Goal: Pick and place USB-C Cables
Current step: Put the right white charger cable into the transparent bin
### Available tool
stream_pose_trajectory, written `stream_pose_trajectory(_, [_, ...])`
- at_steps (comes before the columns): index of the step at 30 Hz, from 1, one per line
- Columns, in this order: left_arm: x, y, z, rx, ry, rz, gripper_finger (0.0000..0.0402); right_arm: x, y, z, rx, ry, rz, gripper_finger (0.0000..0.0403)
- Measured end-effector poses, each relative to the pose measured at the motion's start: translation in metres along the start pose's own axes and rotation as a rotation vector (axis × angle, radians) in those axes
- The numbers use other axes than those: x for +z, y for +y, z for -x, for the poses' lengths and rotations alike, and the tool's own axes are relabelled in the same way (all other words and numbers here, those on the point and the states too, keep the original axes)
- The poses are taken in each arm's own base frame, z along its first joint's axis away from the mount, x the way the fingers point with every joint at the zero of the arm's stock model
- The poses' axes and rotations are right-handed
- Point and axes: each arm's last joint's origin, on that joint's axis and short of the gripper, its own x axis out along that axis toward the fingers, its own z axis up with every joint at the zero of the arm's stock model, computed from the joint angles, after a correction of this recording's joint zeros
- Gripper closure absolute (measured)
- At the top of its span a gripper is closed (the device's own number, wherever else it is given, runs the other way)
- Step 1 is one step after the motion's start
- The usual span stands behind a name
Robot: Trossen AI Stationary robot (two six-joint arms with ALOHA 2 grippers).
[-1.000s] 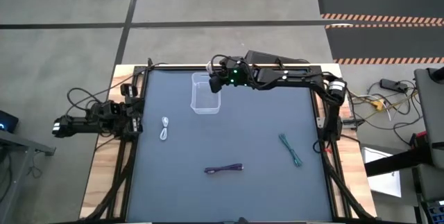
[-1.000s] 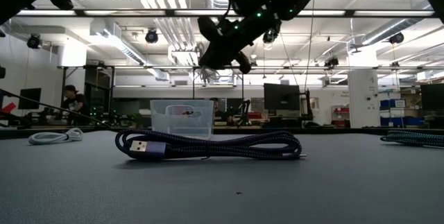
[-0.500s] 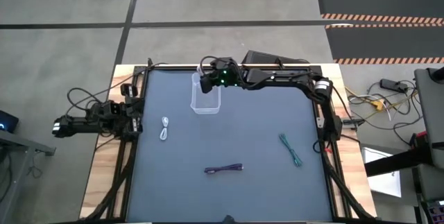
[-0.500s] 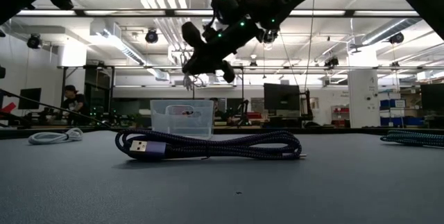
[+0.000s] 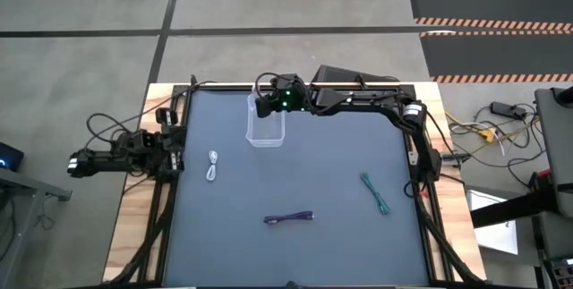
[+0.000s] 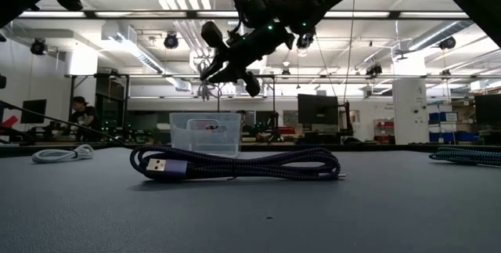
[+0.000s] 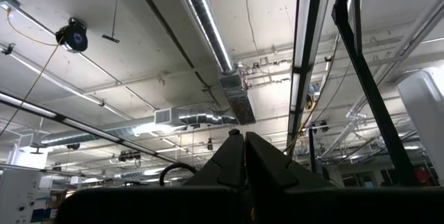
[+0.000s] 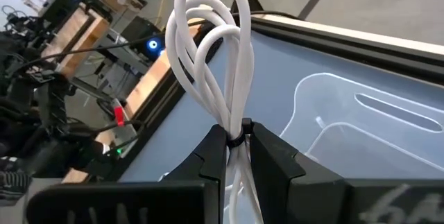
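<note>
White loops of a bundled USB-C cable [image 8: 211, 57] stand up out of the right gripper [image 8: 237, 144], whose two dark fingers are pinched tight on the bundle right at its tie. Grabbing it there makes sense: the coils stay gathered and nothing dangles to snag. That gripper [image 5: 265, 107] hangs above the clear plastic bin [image 5: 266, 131] at the far side of the table, well off the surface in the low view [image 6: 213, 63], so the cable can go straight down into the bin [image 6: 205, 133] without clipping its wall. From the wrist, the bin [image 8: 361, 123] shows just beyond the fingers; I'd judge the release is near, though whether the gripper is squarely centred over the opening I can't tell.

Three more cables wait on the dark mat: a second white cable [image 5: 213, 165] near the left edge, a purple braided cable [image 5: 288, 218] towards the front middle, and a teal cable [image 5: 375, 193] on the right. They lie well apart from one another, giving room for a clean approach to each.

Off the left edge of the table, the left gripper [image 5: 82, 162] is parked with its camera aimed at the ceiling, fingers closed on nothing.
</note>
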Motion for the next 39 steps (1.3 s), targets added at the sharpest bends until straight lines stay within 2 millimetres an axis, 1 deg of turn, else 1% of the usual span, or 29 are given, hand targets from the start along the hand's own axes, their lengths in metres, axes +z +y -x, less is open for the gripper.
stream_pose_trajectory(11, [0.000,0.000,0.000,0.000,0.000,0.000,0.0402,-0.007,-0.007,-0.003,-0.051,0.043,-0.001,0.0365])
stream_pose_trajectory(23, [0.000,0.000,0.000,-0.001,0.000,0.000,0.0402,-0.010,-0.013,-0.003,-0.139,0.027,0.009,0.0365])
stream_pose_trajectory(35, [0.000,0.000,0.000,0.000,0.000,-0.001,0.0402,-0.011,-0.013,-0.003,-0.145,0.019,-0.012,0.0365])
stream_pose_trajectory(39, [0.000,0.000,0.000,-0.001,0.000,0.000,0.0402,-0.007,-0.010,-0.003,-0.134,0.006,-0.012,0.0365])
